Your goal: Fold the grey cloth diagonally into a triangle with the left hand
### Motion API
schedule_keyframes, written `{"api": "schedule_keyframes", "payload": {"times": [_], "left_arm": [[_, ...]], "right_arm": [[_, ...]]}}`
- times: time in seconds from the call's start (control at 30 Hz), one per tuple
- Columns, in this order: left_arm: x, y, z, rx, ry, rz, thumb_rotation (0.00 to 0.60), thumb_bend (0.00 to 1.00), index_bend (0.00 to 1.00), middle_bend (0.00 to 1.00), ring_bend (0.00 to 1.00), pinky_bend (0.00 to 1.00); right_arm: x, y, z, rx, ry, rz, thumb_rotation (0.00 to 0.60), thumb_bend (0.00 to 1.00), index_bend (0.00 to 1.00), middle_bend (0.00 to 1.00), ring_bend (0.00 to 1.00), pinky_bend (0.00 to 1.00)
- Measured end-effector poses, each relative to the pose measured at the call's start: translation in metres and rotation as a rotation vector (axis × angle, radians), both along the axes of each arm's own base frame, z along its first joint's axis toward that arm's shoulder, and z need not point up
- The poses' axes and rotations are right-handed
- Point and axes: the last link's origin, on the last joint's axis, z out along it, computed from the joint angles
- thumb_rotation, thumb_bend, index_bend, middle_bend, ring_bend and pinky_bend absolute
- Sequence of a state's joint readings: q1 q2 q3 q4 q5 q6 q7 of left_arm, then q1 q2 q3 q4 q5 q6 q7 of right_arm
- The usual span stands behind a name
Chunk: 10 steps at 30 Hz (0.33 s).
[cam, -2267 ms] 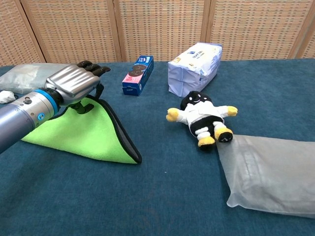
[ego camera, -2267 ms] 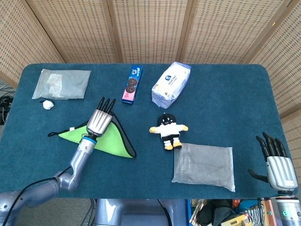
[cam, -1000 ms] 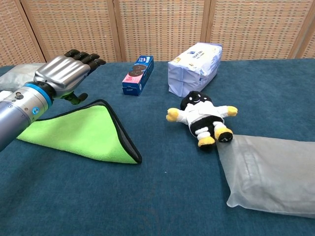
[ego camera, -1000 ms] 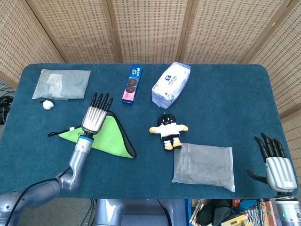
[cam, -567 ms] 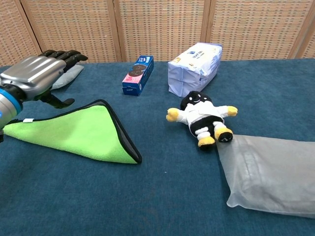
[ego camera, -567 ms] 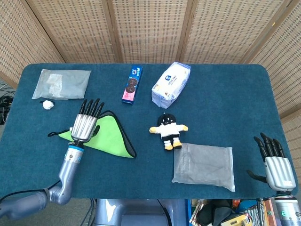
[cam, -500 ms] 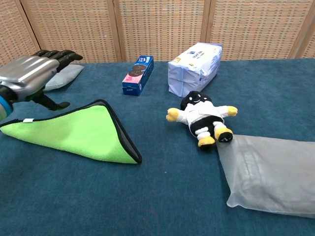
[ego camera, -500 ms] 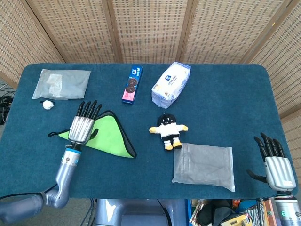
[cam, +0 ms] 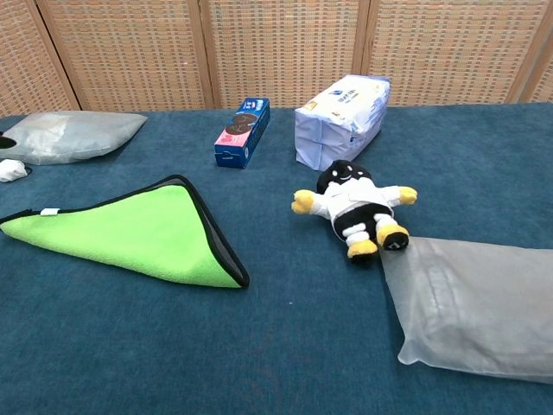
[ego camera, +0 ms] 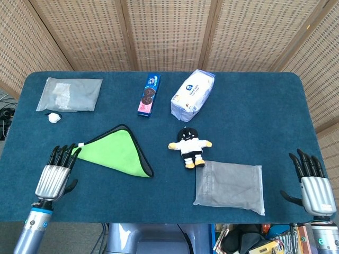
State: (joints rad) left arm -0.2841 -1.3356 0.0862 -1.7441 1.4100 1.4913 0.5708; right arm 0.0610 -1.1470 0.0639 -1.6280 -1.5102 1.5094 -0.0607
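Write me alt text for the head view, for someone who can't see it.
A green cloth with dark edging lies folded in a triangle on a blue table, with the open left hand just off its left corner. A black-and-white plush doll and a grey pouch sit right of it.

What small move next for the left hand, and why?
Probably none beyond resting it where it is: the cloth already lies flat as a triangle, and the left hand is open, off the cloth near the table's front edge. I would judge the fold done.
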Motion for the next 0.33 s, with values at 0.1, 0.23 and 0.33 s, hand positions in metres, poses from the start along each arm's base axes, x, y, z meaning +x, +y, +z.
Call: {"api": "schedule_keyframes", "payload": {"times": [0.1,0.23,0.33], "left_arm": [[-0.005,-0.014,0.005,0.000,-0.001,0.005,0.600,0.24,0.00,0.00,0.00,0.00],[-0.008,-0.023,0.013,0.013,0.001,-0.003,0.600,0.23,0.00,0.00,0.00,0.00],[-0.009,-0.026,0.018,0.026,-0.017,-0.008,0.600,0.23,0.00,0.00,0.00,0.00]], "right_arm": [[0.000,0.000,0.001,0.000,0.002,0.001,0.600,0.00,0.00,0.00,0.00,0.00],[0.002,0.000,0.001,-0.004,0.002,0.005,0.600,0.00,0.00,0.00,0.00,0.00],[0.004,0.000,0.000,-0.002,0.005,0.010,0.600,0.00,0.00,0.00,0.00,0.00]]}}
